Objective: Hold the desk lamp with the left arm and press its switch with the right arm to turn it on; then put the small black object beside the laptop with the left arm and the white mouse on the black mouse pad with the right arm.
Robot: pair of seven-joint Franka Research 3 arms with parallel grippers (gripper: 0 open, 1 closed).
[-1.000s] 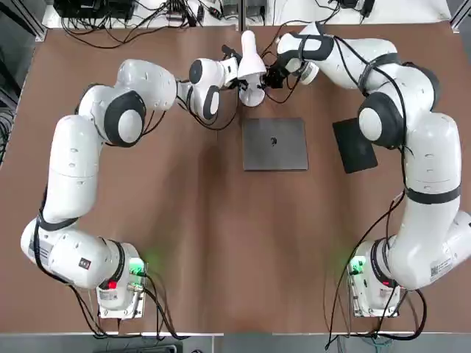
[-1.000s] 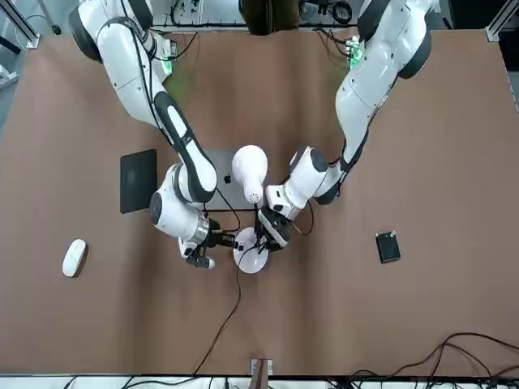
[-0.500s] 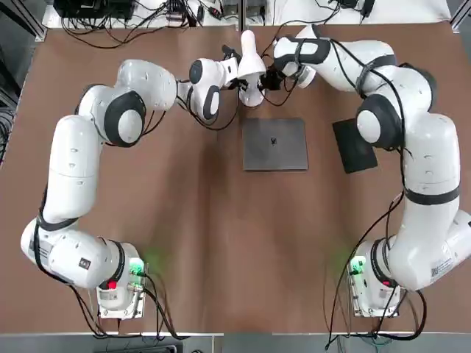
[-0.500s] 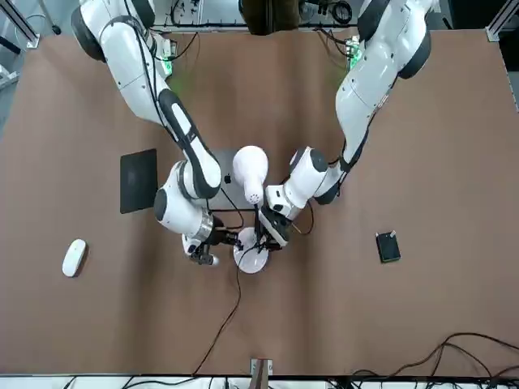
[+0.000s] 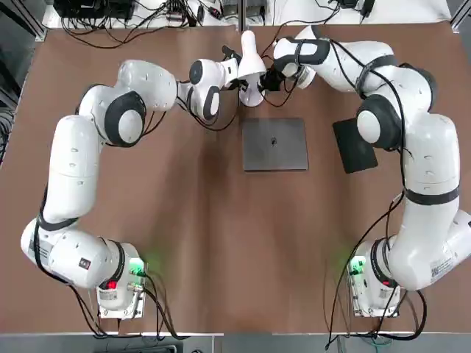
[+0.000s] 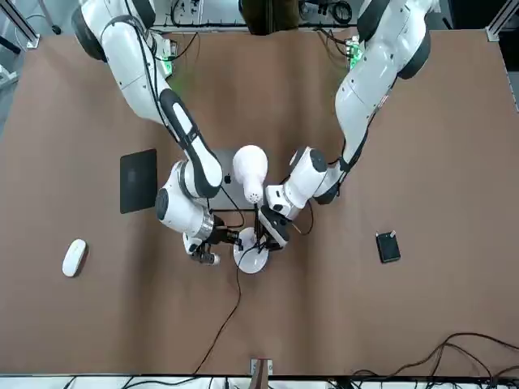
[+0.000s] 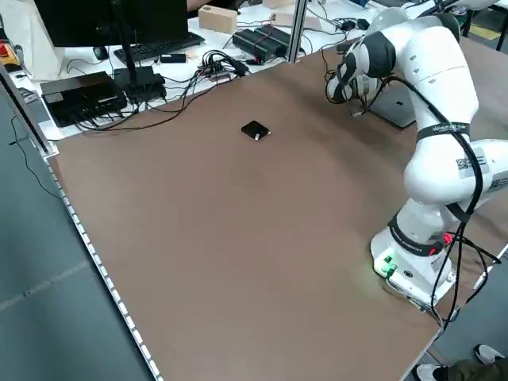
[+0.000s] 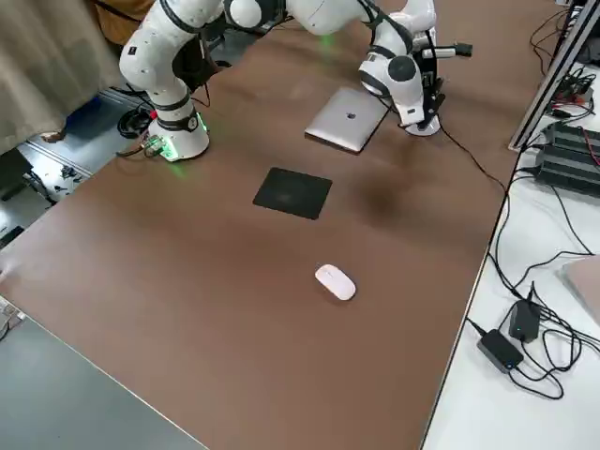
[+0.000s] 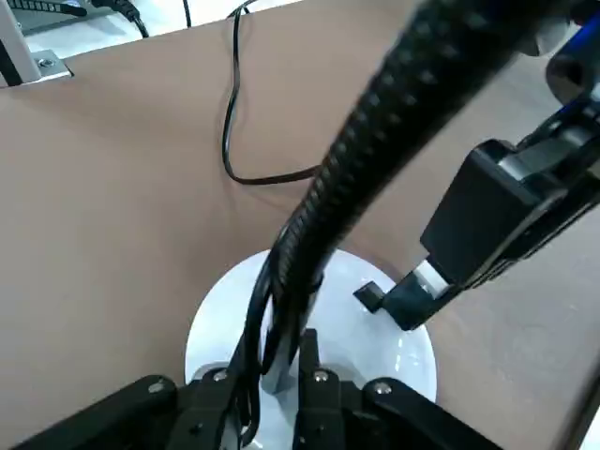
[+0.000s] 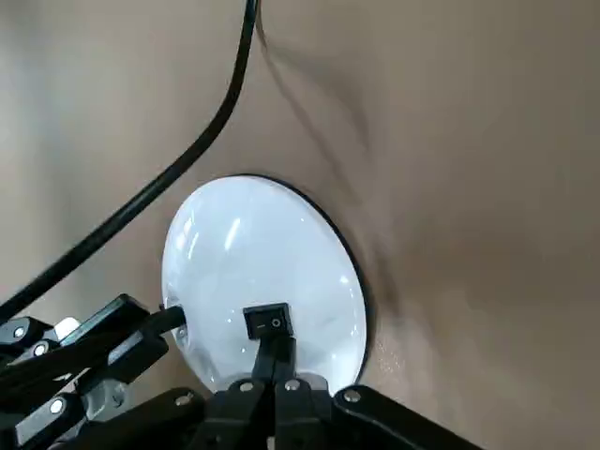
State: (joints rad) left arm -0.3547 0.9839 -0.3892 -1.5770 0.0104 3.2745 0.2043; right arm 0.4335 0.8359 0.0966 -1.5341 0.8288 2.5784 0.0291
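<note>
Top view: we see both arms reaching to the far edge of the table (image 5: 147, 220), where the left gripper (image 5: 237, 73) and the right gripper (image 5: 266, 79) flank the white lamp (image 5: 248, 62); nearer the bases lie the closed laptop (image 5: 275, 144) and, to its right, the black pad (image 5: 355, 145). Front view: we see the lamp base (image 6: 252, 256) between the two grippers, the small black object (image 6: 388, 246) well apart on the left arm's side, and the mouse (image 6: 74, 258) alone on the right arm's side, off the pad. Left wrist view: we see the left fingers (image 9: 317, 403) closed on the lamp's ribbed black neck (image 9: 375, 150) just above the base. Right wrist view: we see the right fingers (image 10: 292, 398) pinched together, their tips touching the black switch (image 10: 267, 322) on the base.
</note>
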